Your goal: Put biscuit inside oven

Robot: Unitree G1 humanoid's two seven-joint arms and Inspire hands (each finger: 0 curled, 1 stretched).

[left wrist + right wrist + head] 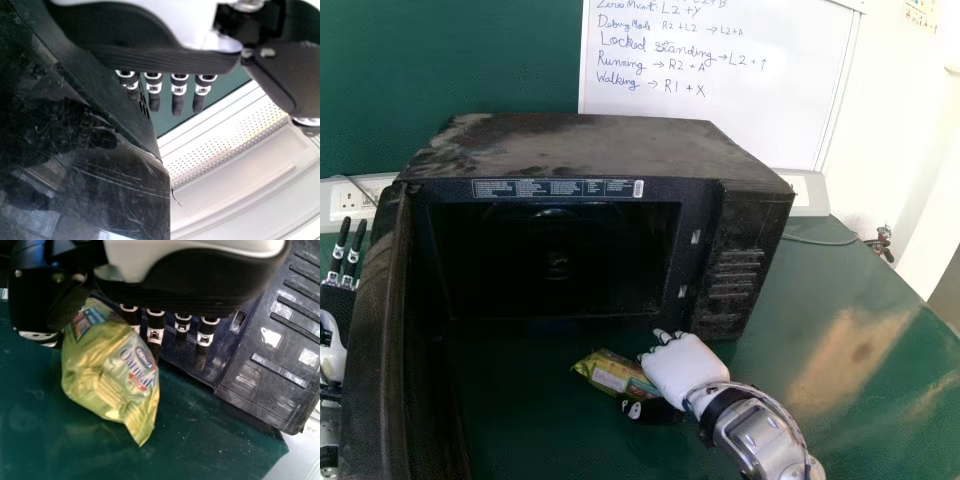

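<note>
Here we are at the microwave oven (740, 270), its door (370, 350) swung open, and the yellow-green biscuit packet (602, 368) is outside, in front of the opening. The right hand (685, 368) is over one end of it, fingers extended, the packet in the gap between thumb and fingers (quite crumpled, that wrapper!); whether they touch it, I can't tell. The left hand (335, 300) is beyond the door, fingers straight. Underneath, a glossy green table (820, 300) catches a pale reflection; behind, a handwritten whiteboard (740, 120) leans near a wall socket (353, 200).
</note>
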